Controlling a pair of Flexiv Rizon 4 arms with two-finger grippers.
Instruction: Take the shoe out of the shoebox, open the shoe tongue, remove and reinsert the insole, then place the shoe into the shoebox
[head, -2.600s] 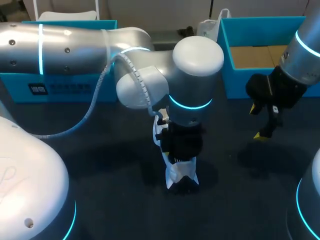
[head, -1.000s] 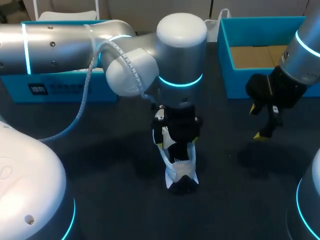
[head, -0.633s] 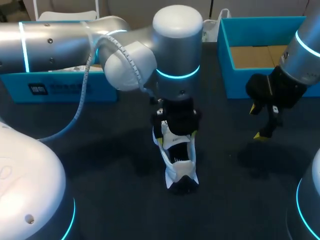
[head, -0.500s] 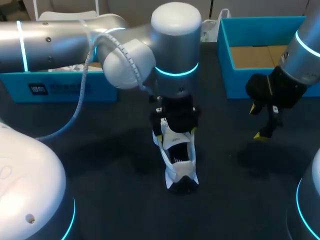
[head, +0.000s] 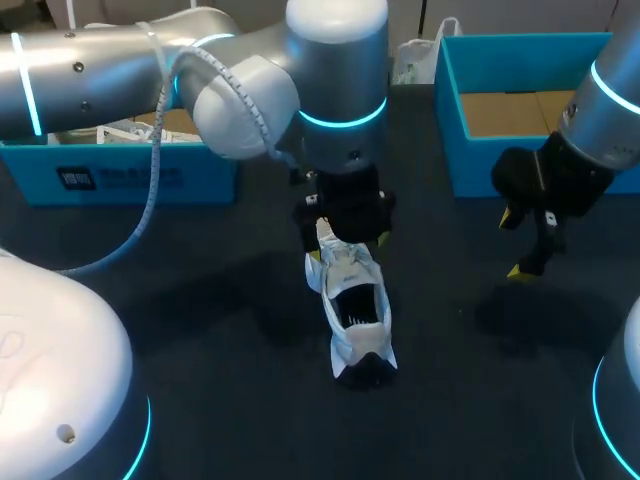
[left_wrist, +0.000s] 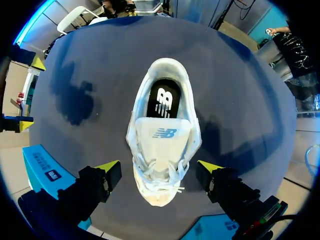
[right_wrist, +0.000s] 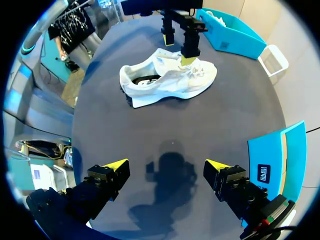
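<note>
A white sneaker (head: 352, 312) lies on the dark table, its toe toward the far side. Its tongue (left_wrist: 163, 133) stands over the laces, and the black insole (left_wrist: 164, 102) shows in the heel opening. My left gripper (head: 338, 238) hangs open just above the toe end, and in the left wrist view the left gripper (left_wrist: 159, 167) has its yellow tips on either side of the toe, apart from the sneaker (left_wrist: 162, 150). My right gripper (head: 530, 245) hovers open and empty at the right. The right gripper (right_wrist: 166, 165) is well clear of the sneaker (right_wrist: 167, 80).
A teal shoebox (head: 455, 150) with a brown cardboard floor stands at the back right. Another teal box (head: 130, 178) holding white paper sits at the back left, under my left arm. A small white bag (head: 415, 60) is at the far edge between them.
My left arm has lifted and drawn back toward the far side, uncovering more of the sneaker. The sneaker and my right arm have stayed put.
</note>
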